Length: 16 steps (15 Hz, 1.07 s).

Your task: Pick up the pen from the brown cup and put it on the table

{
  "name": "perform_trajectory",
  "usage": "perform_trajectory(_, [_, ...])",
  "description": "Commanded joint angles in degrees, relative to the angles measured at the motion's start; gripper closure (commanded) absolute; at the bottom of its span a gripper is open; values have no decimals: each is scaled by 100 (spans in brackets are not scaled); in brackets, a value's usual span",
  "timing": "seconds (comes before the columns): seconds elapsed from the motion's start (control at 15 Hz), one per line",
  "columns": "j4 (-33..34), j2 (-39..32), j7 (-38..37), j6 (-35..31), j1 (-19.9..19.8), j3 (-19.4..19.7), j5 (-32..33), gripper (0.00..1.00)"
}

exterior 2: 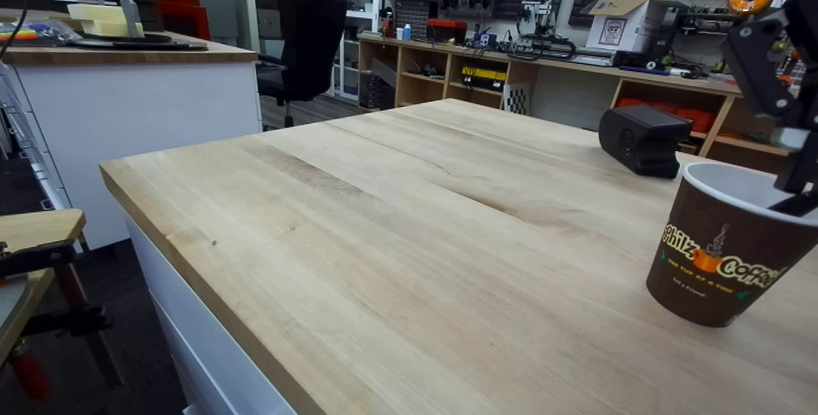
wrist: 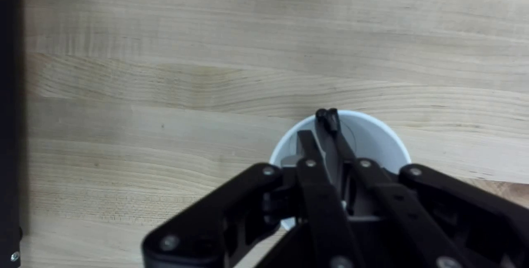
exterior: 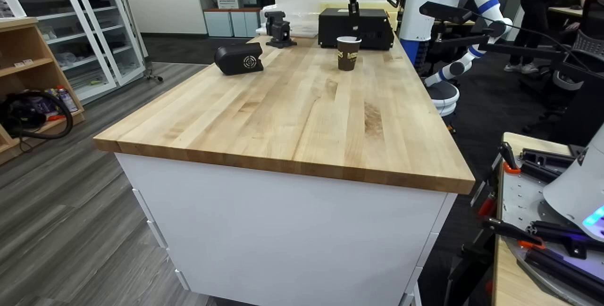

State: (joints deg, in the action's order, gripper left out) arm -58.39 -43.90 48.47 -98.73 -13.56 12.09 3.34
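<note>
The brown cup (exterior: 348, 58) stands upright on the wooden table (exterior: 283, 122). It shows large at the right of an exterior view (exterior 2: 709, 268). In the wrist view its white inside wall (wrist: 376, 136) shows. The pen (wrist: 331, 121) is a dark stick leaning on the cup's rim; its dark end also shows in an exterior view (exterior 2: 795, 205). My gripper (wrist: 323, 140) points down with its fingertips inside the cup, one on each side of the pen. The fingers are a narrow gap apart, and a light strip shows between the left finger and the pen. The pen's lower part is hidden.
A black boxy device (exterior: 332, 28) stands behind the cup. A black rounded case (exterior: 238, 58) lies on the table, also in an exterior view (exterior 2: 642, 140). A black vise-like tool (exterior: 280, 30) stands farther back. A white and blue arm (exterior: 486, 6) is beside the table.
</note>
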Motion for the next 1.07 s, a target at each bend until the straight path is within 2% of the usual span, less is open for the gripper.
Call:
perform_trajectory(0.0, [-215, 163, 88, -33, -31, -34, -56, 56])
perform_trajectory(0.27, [-223, 164, 91, 5, -26, -34, -53, 31])
perform_trajectory(0.33, [-229, 166, 91, 6, -27, -37, -59, 28])
perform_trajectory(0.4, [-240, 169, 97, 7, -27, -42, -64, 67])
perform_trajectory(0.47, [-248, 171, 99, 11, -25, -43, -64, 64])
perform_trajectory(0.53, [-255, 173, 97, 24, -26, -46, -72, 65])
perform_trajectory(0.87, [-268, 178, 146, 228, -42, -64, -167, 97])
perform_trajectory(1.0, [-279, 182, 146, 263, -33, -52, -164, 100])
